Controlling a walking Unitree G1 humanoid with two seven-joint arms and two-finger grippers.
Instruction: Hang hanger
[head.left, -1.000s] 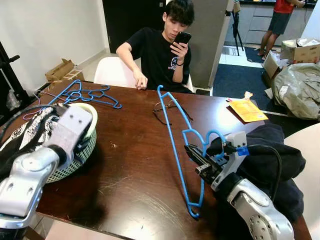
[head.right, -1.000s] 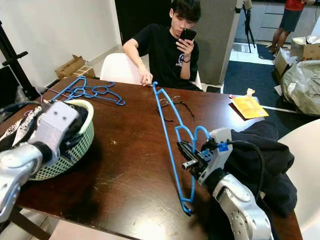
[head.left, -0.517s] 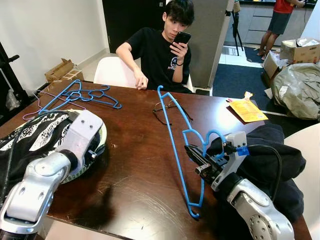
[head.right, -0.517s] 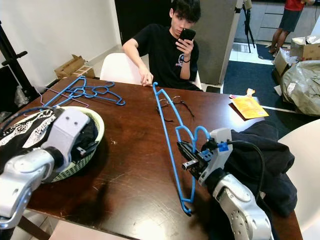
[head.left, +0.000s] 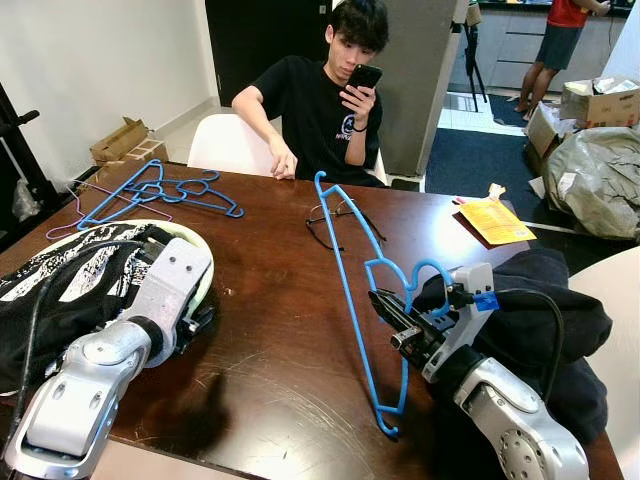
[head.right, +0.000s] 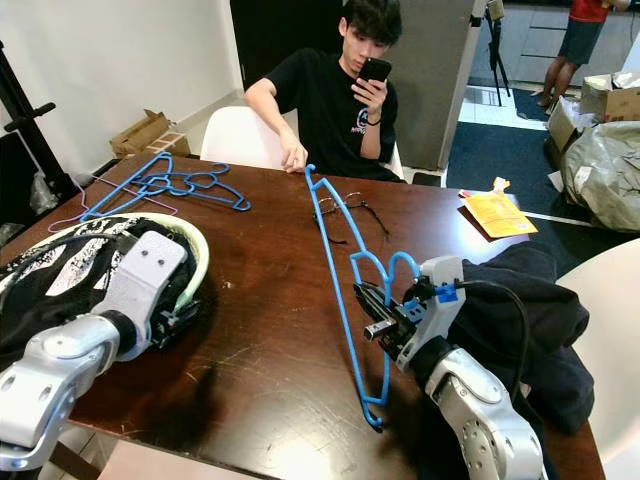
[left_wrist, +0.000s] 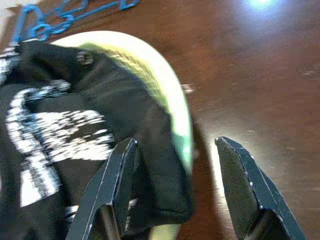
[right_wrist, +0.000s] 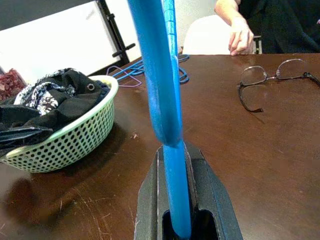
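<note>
A blue hanger (head.left: 345, 285) stands tilted over the dark wooden table (head.left: 270, 300), its hook toward the right. My right gripper (head.left: 388, 308) is shut on it near the hook, and the hanger runs up between the fingers (right_wrist: 150, 200) in the right wrist view. At the left, my left gripper (left_wrist: 175, 145) is open at the right rim of a pale green basket (left_wrist: 170, 85). The rim and a fold of black cloth (left_wrist: 150, 150) lie between its fingers. The basket (head.left: 205, 255) holds black and white clothing (head.left: 80, 290).
A pile of blue hangers (head.left: 165, 188) lies at the far left of the table, and glasses (head.left: 330, 220) near the middle. A yellow packet (head.left: 495, 220) and a dark garment (head.left: 540, 300) are at the right. A person (head.left: 320, 100) sits across the table on a white chair (head.left: 225, 145).
My left arm has swung down and to the right, keeping its gripper at the basket's right rim. The right arm and the hanger have not moved.
</note>
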